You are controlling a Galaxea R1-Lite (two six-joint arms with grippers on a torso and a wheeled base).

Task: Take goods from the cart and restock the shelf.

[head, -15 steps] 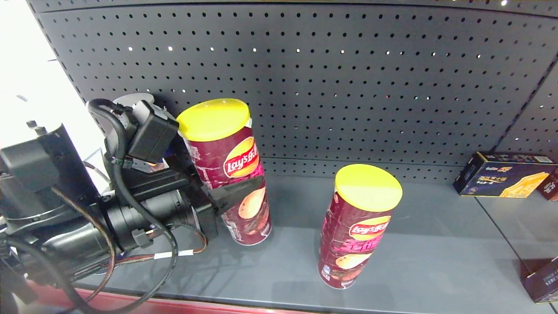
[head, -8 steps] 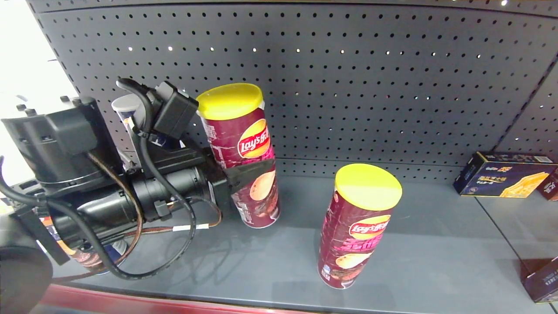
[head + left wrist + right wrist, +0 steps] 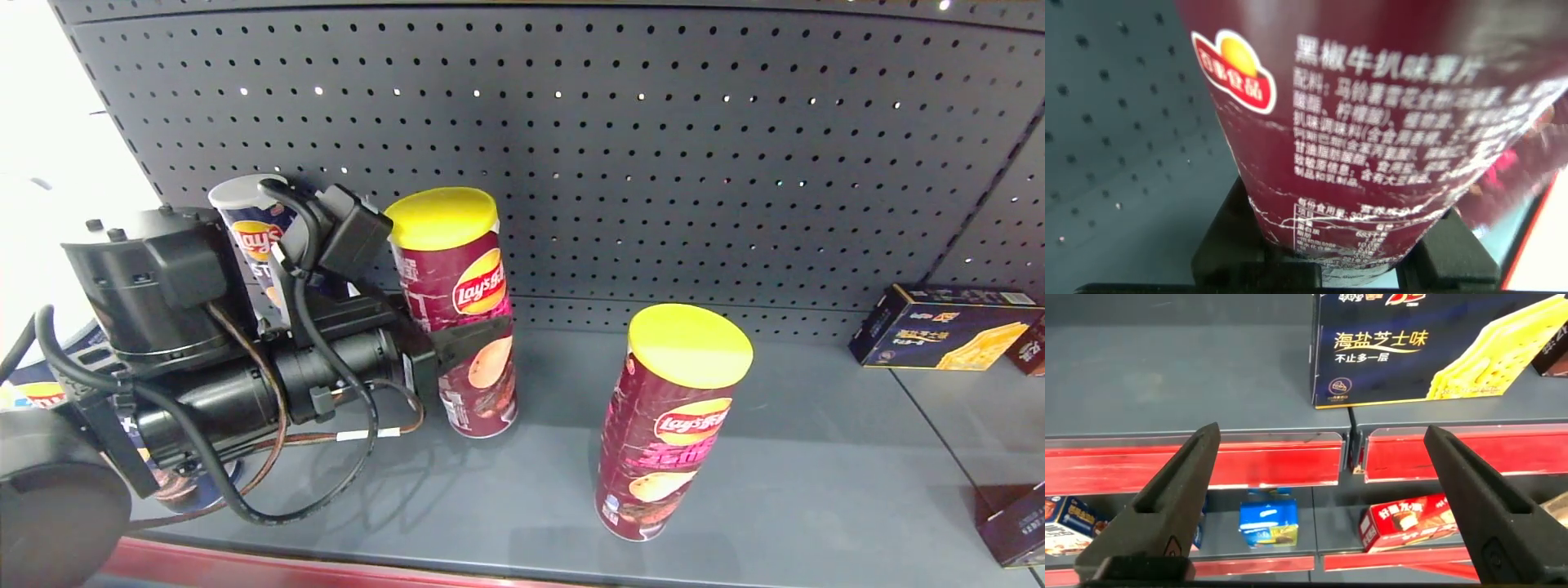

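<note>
A maroon chip can with a yellow lid (image 3: 457, 286) stands upright near the back left of the grey shelf (image 3: 816, 490). My left gripper (image 3: 478, 347) is shut on its lower half from the left. Whether its base touches the board I cannot tell. In the left wrist view the can's printed side (image 3: 1372, 139) rises close in front, clamped between the black fingers (image 3: 1229, 245). A second maroon can (image 3: 665, 425) stands free toward the front, to the right. My right gripper (image 3: 1321, 433) is open and holds nothing, facing the shelf's red front edge (image 3: 1266, 469).
A blue chip can with a grey lid (image 3: 249, 224) stands behind my left arm against the pegboard. A dark cracker box (image 3: 947, 327) lies at the back right, and another box (image 3: 1012, 523) at the front right. Bare board lies between the two maroon cans and right of them.
My left arm carried the held can to the right and toward the pegboard, lifting it a little and then lowering it. The blue can behind the arm came into sight.
</note>
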